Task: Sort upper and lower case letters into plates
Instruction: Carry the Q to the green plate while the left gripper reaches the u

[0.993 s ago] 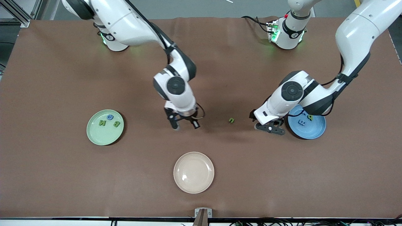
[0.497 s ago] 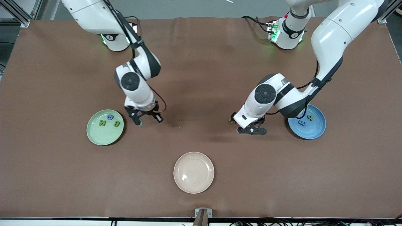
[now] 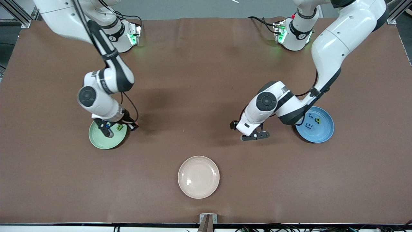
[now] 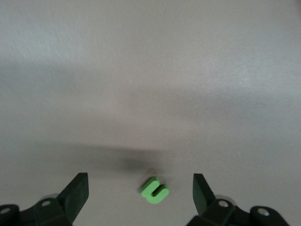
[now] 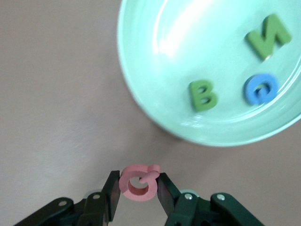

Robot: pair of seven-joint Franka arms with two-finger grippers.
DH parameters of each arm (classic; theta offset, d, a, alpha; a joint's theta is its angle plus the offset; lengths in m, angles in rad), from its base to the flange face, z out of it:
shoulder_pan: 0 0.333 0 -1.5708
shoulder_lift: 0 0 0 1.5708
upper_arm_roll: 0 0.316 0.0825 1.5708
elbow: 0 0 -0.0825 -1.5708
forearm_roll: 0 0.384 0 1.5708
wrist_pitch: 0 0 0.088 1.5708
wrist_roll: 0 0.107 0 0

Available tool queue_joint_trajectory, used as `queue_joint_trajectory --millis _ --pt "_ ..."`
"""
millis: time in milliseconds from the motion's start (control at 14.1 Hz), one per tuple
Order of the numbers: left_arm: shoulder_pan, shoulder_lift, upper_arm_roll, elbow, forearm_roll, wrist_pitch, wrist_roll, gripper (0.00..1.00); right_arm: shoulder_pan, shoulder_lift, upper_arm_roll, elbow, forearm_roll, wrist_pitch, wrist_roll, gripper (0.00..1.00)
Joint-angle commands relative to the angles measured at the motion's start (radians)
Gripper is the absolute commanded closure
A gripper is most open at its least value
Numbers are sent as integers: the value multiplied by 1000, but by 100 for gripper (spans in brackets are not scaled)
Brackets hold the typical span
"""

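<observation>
Three letters, a green N (image 5: 268,41), a green B (image 5: 203,95) and a blue one (image 5: 260,89), are already lying in the mint plate (image 3: 96,141), and I am carrying a red letter (image 5: 138,181) pinched in the right gripper (image 5: 138,193) toward its rim. A few more are sitting in the blue plate (image 3: 323,135), while my left gripper (image 4: 141,193), fingers spread wide and empty, is hanging over a small green letter (image 4: 154,190) on the mat at about 9 o'clock from that plate. The beige plate (image 3: 198,177) is lying well clear of both paths, so nothing is blocking me.

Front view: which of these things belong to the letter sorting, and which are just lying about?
In the job:
mint plate holding green B, green N, blue letter
blue plate
pink letter in right gripper
green letter on the table, under open left gripper

Lying about:
cream plate
</observation>
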Motion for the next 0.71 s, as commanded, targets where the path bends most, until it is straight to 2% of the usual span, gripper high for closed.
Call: queue_joint_trajectory --millis 0,284,497,639 --pt "-38 -3 29 3 -1 5 -42 5 -104 -53 22 -49 83 -44 -191 100" --pt "-39 -3 29 -14 -3 5 -45 13 -191 -42 19 -51 83 -51 -338 100" --pt "-39 -2 29 -23 -3 5 -45 24 -239 -18 19 -42 83 -38 -410 100" --pt "-47 -2 29 -23 -1 5 -83 25 -247 8 19 -34 83 -12 -412 100"
